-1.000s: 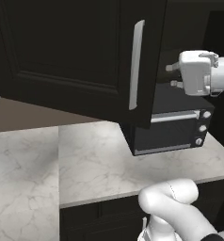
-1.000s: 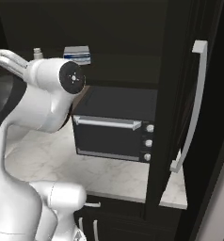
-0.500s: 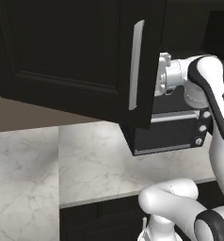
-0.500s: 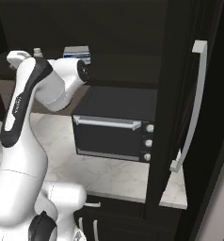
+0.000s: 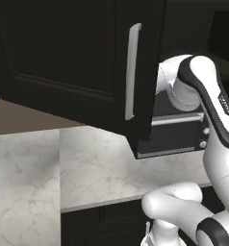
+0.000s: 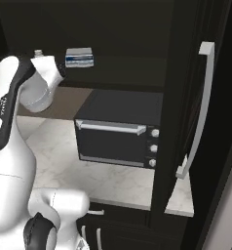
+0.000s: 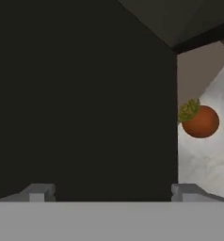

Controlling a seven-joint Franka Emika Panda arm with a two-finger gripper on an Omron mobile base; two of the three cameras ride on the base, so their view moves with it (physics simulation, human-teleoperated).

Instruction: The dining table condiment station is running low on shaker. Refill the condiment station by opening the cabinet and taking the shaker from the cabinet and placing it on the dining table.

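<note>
Your pincer [image 7: 112, 192] stands wide with nothing between its tips, which point at a flat black panel; past that panel's right edge you can see a red-orange tomato [image 7: 200, 120] with a green stem lying on the white marble surface [image 7: 212, 164]. In the right base view the shaker [image 6: 38, 53] shows as a small pale cap on the cabinet's dark shelf [image 6: 113, 80], at the shelf's left end, partly hidden behind the arm's wrist; a small grey box [image 6: 79, 56] with a blue band sits just beside it to the right on the same shelf. The cabinet [image 5: 78, 67] door hangs swung open in the left base view, its long silver handle [image 5: 131, 72] upright; below the shelf a black toaster oven [image 6: 119, 132] stands on the surface near the back edge.
</note>
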